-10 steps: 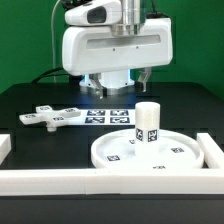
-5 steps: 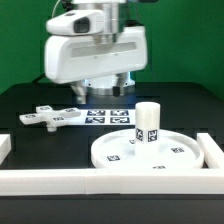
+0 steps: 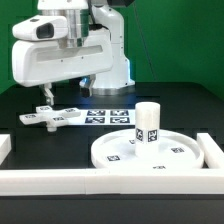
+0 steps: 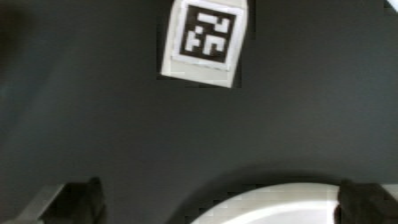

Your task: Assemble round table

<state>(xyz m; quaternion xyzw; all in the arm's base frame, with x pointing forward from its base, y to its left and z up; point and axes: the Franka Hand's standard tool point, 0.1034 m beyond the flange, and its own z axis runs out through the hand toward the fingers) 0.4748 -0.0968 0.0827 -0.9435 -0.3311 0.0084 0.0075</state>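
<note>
Pincer [image 3: 62, 93] hovers between cross-shaped piece [image 3: 50, 116] and rimmed disc.

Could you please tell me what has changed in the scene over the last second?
The arm swung toward the exterior view's left, bringing the open end effector to between the cross-shaped piece and the rimmed disc. Nothing was grasped or released. The post on the rimmed disc, the cross-shaped piece and the marker board stayed put.

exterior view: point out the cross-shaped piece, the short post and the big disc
cross-shaped piece [image 3: 55, 117], exterior view, centre of the cross
short post [image 3: 148, 118], exterior view, its side wall
rimmed disc [image 3: 104, 147], exterior view, bare face near its rim
</note>
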